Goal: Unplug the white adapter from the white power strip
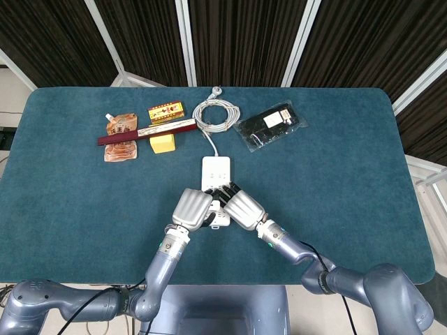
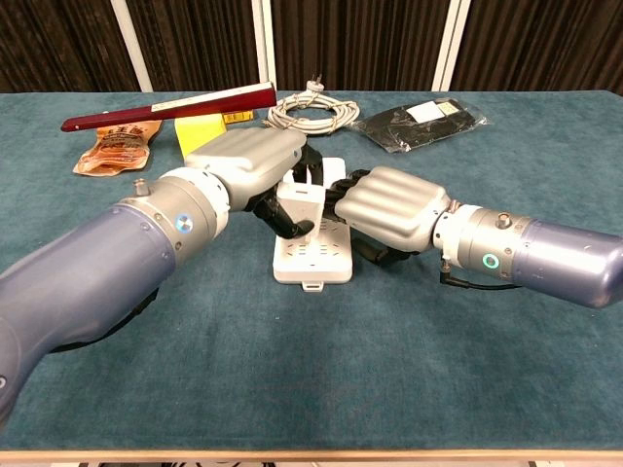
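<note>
The white power strip (image 2: pixel 313 258) lies flat near the table's front middle, its far end showing in the head view (image 1: pixel 216 169). My left hand (image 2: pixel 243 165) grips the white adapter (image 2: pixel 299 207) in its dark fingers, and the adapter is tilted and raised a little off the strip's face. Whether its pins are clear of the socket is hidden. My right hand (image 2: pixel 391 207) holds the strip's right side down, fingers curled over it. In the head view both hands, left (image 1: pixel 192 207) and right (image 1: pixel 242 209), cover the strip's near half and the adapter.
At the back lie a coiled white cable (image 2: pixel 310 115) running to the strip, a black bag (image 2: pixel 421 126), a yellow block (image 2: pixel 200 131), a long dark-red box (image 2: pixel 170 107) and an orange pouch (image 2: pixel 112 151). The table's front edge is close below the arms.
</note>
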